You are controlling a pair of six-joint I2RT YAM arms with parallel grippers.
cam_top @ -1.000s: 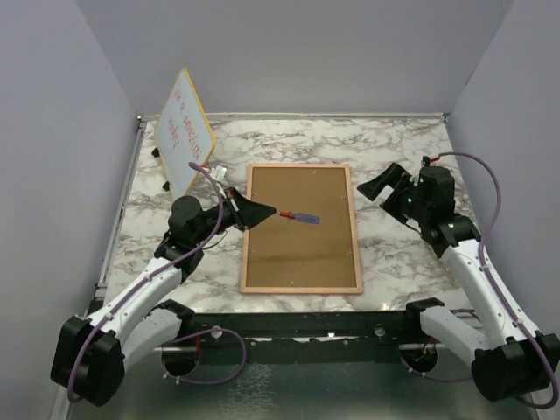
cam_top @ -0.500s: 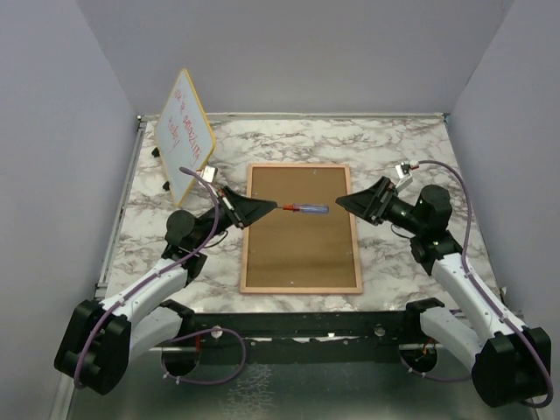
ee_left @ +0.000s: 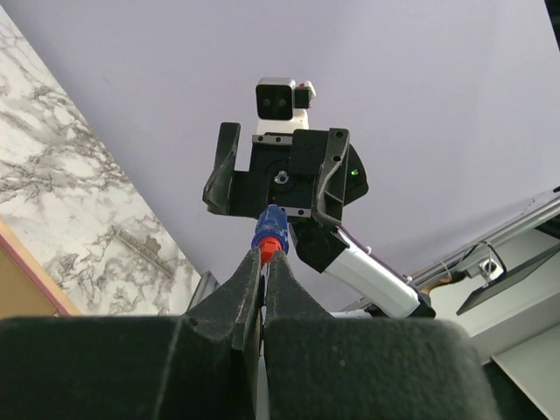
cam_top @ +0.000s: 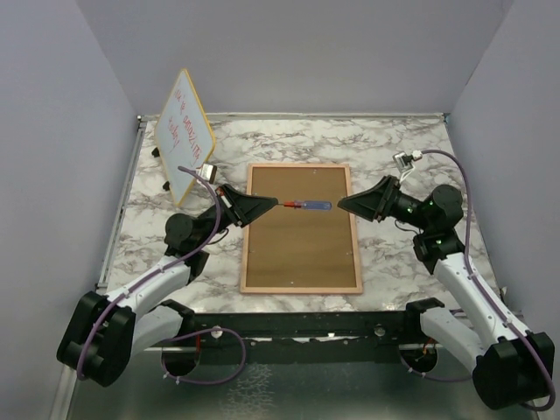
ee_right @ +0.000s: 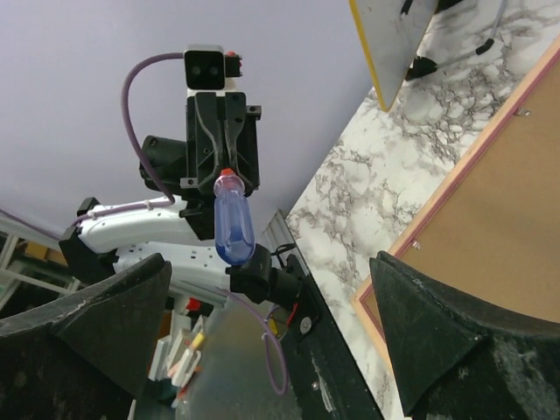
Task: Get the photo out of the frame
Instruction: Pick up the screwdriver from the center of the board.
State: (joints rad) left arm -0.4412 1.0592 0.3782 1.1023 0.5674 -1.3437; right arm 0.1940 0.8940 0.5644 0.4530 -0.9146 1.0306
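Observation:
The frame [cam_top: 300,254] lies face down in the middle of the table, its brown fibreboard back up and thin pink border showing; a corner also shows in the right wrist view [ee_right: 490,236]. The photo is hidden under the back. My left gripper [cam_top: 276,205] [ee_left: 263,258] is shut on the shaft of a screwdriver [cam_top: 308,206] with a red collar and blue handle, held level above the frame's upper part. My right gripper [cam_top: 341,204] [ee_right: 271,262] is open, facing the handle's end [ee_right: 234,227] from the right, a little apart from it.
A yellow-edged whiteboard [cam_top: 185,131] with red writing stands tilted at the back left, and it also shows in the right wrist view [ee_right: 394,35]. Grey walls enclose the marble table [cam_top: 394,149] on three sides. A metal rail runs along the near edge.
My right arm has swung in toward the centre and its open gripper now points at the screwdriver handle. My left gripper has lifted and levelled the screwdriver slightly.

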